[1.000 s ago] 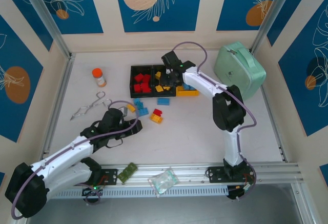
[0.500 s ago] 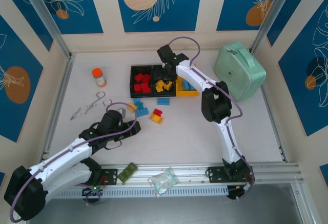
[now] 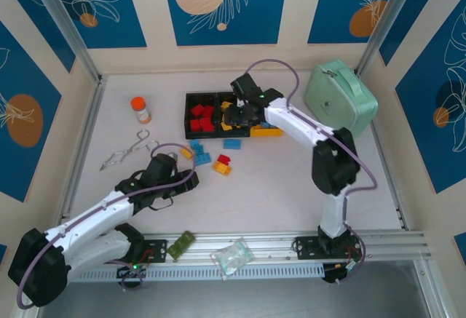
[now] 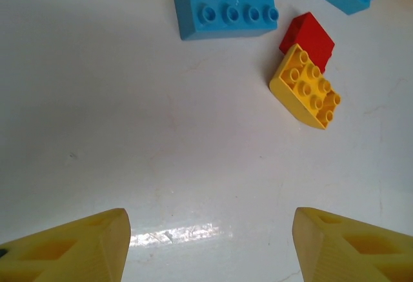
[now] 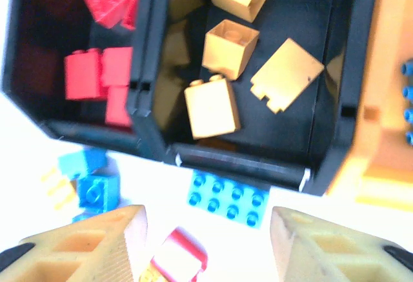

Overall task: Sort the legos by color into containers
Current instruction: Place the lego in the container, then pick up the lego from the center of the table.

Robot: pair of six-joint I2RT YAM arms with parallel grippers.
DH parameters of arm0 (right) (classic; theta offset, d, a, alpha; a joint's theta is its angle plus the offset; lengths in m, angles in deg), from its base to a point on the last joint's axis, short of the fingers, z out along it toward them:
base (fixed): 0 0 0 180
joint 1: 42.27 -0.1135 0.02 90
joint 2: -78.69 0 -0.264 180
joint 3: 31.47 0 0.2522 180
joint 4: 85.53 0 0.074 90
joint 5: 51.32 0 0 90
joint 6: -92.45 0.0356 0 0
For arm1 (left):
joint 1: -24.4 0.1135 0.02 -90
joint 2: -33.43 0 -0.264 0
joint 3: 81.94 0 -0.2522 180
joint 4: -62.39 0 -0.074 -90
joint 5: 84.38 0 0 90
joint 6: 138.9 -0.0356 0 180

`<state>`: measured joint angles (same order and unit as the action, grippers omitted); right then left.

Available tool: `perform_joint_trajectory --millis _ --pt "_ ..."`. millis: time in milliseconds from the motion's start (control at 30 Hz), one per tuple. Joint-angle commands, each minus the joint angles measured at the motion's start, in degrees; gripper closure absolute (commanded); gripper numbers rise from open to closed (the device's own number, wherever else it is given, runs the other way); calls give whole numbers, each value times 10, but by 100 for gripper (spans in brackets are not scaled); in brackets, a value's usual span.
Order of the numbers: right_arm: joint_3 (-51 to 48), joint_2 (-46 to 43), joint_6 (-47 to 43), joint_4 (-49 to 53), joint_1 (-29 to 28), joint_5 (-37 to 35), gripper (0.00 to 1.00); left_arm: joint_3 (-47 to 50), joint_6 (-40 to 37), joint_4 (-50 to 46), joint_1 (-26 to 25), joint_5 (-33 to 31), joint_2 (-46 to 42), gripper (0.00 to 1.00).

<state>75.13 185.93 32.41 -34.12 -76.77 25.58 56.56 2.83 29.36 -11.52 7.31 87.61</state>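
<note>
Because the legos (image 3: 222, 164) are light, rigid, smooth-walled plastic, each should pinch best across its flat sides, under the studs. A blue eight-stud brick (image 4: 226, 4), and a yellow sloped brick (image 4: 304, 87) touching a red brick (image 4: 308, 31), lie near the middle of the worktop (image 4: 161, 140). Left gripper (image 4: 206, 243) hangs spread, empty, near them; right gripper (image 5: 206, 246), likewise parted and empty, hovers at the black bin (image 5: 239, 162) of yellow bricks (image 5: 211, 108).

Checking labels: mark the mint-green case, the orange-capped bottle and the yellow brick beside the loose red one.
mint-green case (image 3: 341, 100), top external view, middle of its face
orange-capped bottle (image 3: 140, 111), top external view, body below the cap
yellow brick (image 4: 304, 87), left wrist view, studded top
</note>
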Motion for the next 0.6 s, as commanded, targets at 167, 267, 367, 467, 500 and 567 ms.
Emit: perform_joint_trajectory --millis 167,267,367,467,500,567 --pt "-172 -164 16 -61 -24 12 46 -81 -40 -48 19 -57 69 32" --pt "-227 -211 26 -68 -33 10 46 -100 -51 -38 27 -54 104 32" --pt "-273 -249 41 -69 -41 4 46 -130 -64 -30 29 -46 147 31" --pt "-316 -282 55 -70 -44 -2 44 -167 -79 -38 28 -42 198 27" --pt "-329 -291 60 -70 -44 -2 44 -180 -83 -42 27 -44 213 26" --pt "-350 -306 67 -67 -45 -5 44 -200 -85 -47 23 -52 242 21"
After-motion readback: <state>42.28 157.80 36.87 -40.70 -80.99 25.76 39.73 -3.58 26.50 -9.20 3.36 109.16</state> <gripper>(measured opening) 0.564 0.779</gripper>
